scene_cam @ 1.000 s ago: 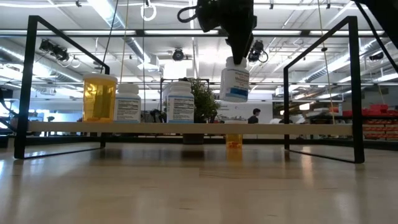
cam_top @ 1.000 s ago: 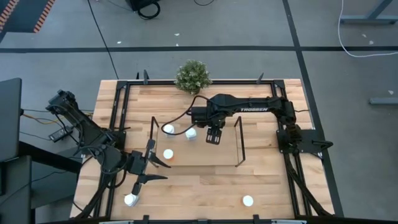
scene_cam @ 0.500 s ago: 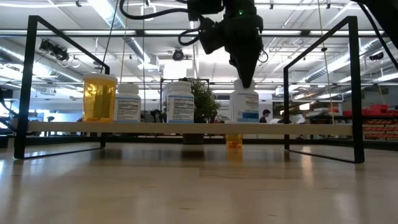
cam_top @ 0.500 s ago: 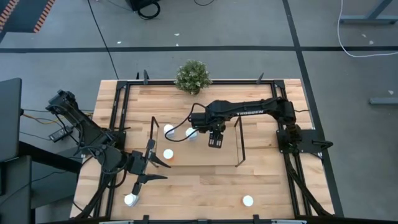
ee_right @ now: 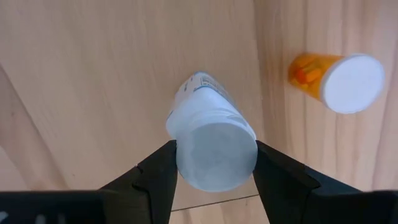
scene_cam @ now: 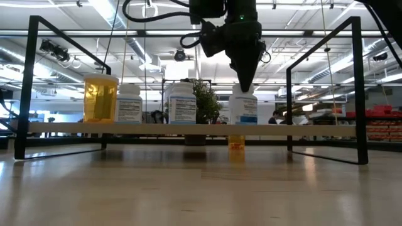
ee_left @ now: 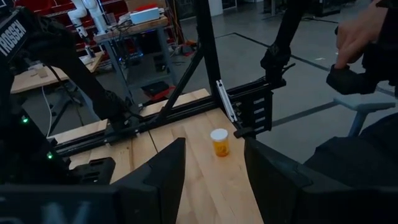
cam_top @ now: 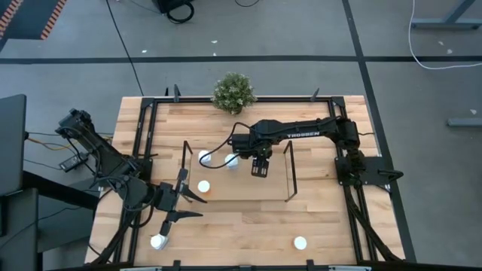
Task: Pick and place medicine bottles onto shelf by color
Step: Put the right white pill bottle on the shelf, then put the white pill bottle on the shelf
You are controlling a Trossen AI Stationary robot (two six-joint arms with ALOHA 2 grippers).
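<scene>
My right gripper (scene_cam: pixel 244 85) (cam_top: pixel 260 168) hangs over the shelf (scene_cam: pixel 157 129) and is shut on a whitish medicine bottle (scene_cam: pixel 244 108), which stands upright on the deck. An orange bottle (scene_cam: pixel 100 97) and two whitish ones (scene_cam: pixel 129 103) (scene_cam: pixel 182 102) also stand on the deck. Another orange bottle (ee_right: pixel 339 78) (scene_cam: pixel 236 142) stands lower, on the table beyond the deck. My left gripper (cam_top: pixel 184 203) (ee_left: pixel 214 180) waits open near the table's near left side. Beyond its fingers an orange bottle (ee_left: pixel 219 142) stands on the table. My right gripper pinches the whitish bottle by its white cap (ee_right: pixel 216 158), one finger (ee_right: pixel 158 174) on each side. The fingers come from above, pointing down. The bottle is upright, with its base (scene_cam: pixel 244 122) on the shelf's deck.
Two more white-capped bottles (cam_top: pixel 157 242) (cam_top: pixel 300 242) stand on the table near its near edge. A small potted plant (cam_top: pixel 233 92) sits at the far edge. The table's black frame (cam_top: pixel 143 135) rings the work area. A person's hand (ee_left: pixel 360 31) shows beyond the table.
My right gripper has come down with the whitish bottle, which hung clear above the shelf a second ago and now stands on the deck. In the last half second it has shifted only slightly.
</scene>
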